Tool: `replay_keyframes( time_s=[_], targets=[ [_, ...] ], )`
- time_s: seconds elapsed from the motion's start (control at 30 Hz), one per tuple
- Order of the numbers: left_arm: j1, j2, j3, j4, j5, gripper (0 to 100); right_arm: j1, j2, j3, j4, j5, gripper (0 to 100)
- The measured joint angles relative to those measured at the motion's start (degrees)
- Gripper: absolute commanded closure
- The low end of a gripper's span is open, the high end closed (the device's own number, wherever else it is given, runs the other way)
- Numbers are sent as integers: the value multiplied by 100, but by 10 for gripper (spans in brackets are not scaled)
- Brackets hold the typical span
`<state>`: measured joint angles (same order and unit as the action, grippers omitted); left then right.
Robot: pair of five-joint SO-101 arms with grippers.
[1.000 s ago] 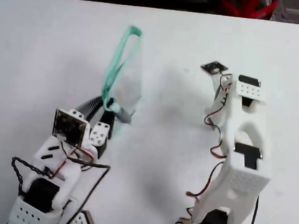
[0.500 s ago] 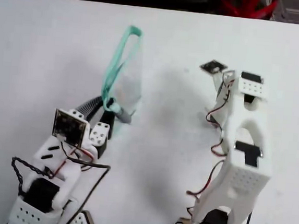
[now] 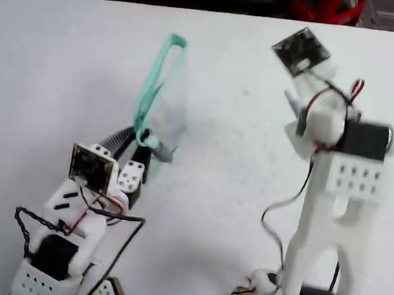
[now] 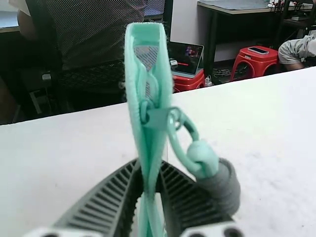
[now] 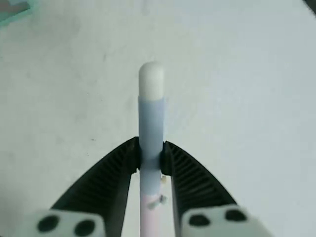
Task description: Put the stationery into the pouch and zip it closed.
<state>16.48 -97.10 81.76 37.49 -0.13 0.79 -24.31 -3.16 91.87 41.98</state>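
One pouch [image 4: 148, 79], one pen [image 5: 150, 116].

White table [image 4: 59, 148] under your left claw [image 4: 151, 170]. Past claw tip you get laptop [image 4: 185, 52] on red stool [image 4: 186, 81], second red stool [image 4: 256, 58], dark desk [image 4: 237, 7].

Left arm [image 3: 73, 226] and right arm [image 3: 330, 200] in white printed shells, rows of small round holes, black servo blocks [image 3: 364, 140], loose red, black and white cables [image 3: 282, 211], square dark camera boards [image 3: 90, 166] at the wrists, ribbed dark fingers [image 5: 111, 180] on white screw-holed bases.
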Motion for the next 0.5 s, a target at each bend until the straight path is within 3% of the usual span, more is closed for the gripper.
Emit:
replay_keyframes(
  time_s=[0.2,0.33,0.5],
  targets=[
    [0,0,0,0,0,969,-343,-1688,1064,-501,-642,981],
    [0,0,0,0,0,969,-897,-3051,1741,-1240,-791,981],
    [0,0,0,0,0,969,-1670,-4571,1829,-2321,-1688,981]
  ],
)
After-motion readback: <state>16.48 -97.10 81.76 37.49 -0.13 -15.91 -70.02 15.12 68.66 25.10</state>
